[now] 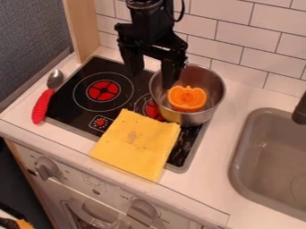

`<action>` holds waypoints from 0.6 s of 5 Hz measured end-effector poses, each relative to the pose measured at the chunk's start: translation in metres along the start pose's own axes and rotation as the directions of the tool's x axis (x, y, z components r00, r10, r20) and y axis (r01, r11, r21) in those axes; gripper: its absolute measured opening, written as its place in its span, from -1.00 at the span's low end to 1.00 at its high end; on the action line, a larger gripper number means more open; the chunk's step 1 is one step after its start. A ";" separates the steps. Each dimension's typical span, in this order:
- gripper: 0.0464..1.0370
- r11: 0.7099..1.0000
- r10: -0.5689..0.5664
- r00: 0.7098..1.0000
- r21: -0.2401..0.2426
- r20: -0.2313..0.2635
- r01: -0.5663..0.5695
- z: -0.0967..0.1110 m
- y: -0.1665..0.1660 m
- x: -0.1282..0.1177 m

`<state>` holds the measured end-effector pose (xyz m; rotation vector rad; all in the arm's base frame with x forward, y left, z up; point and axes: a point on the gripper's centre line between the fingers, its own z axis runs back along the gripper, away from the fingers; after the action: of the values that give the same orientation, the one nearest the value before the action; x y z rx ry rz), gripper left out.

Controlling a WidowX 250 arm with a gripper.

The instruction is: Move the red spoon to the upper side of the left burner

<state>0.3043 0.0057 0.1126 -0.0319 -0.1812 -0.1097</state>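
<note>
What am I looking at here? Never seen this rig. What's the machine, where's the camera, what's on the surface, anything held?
The machine is a black robot arm, coming in from the top edge and ending in a two-finger gripper. There is one picture, from a fixed camera looking down at a slant on a toy kitchen.

The black cooktop has a left burner marked in red. A metal pot stands on its right side, with an orange item inside. A yellow cloth drapes over the front. The red-handled spoon lies along the cooktop's left side. At right is a sink.

The gripper's fingers are apart, holding nothing.
</note>
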 end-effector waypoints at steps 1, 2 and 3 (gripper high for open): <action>0.93 1.000 0.000 0.999 -0.005 -0.032 0.000 -0.009 0.000 -0.003; 0.93 0.999 0.042 0.998 0.017 -0.054 -0.041 -0.010 0.023 -0.014; 0.93 0.992 0.097 0.995 0.086 -0.005 -0.096 0.015 0.061 -0.028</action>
<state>0.2807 0.0701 0.1207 0.0455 -0.1752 -0.0053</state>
